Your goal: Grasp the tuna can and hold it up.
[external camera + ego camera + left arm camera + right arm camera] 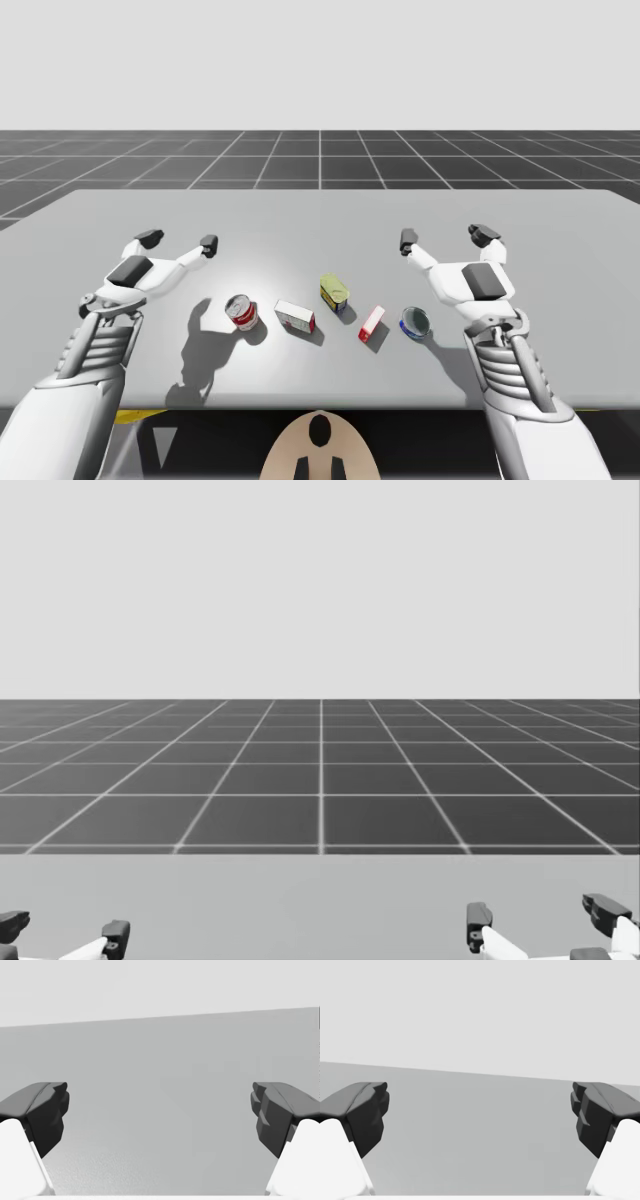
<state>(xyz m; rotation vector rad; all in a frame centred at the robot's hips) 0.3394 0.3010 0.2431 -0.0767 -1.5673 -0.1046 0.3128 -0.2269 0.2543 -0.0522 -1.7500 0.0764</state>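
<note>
Five things lie in a row on the grey table (560, 220), all back behind my fingertips, toward my torso. The tuna can (416, 322), low and blue, is the one nearest my right gripper (446, 238). It sits beside that wrist, apart from the jaws. From there toward my left gripper (178, 241) come a small red-and-white box (371, 323), a yellow-green can (334, 293), a white-and-red box (295, 317) and a red-and-white can (241, 312). Both grippers hang above the table with jaws spread wide, bare tabletop ahead of them.
</note>
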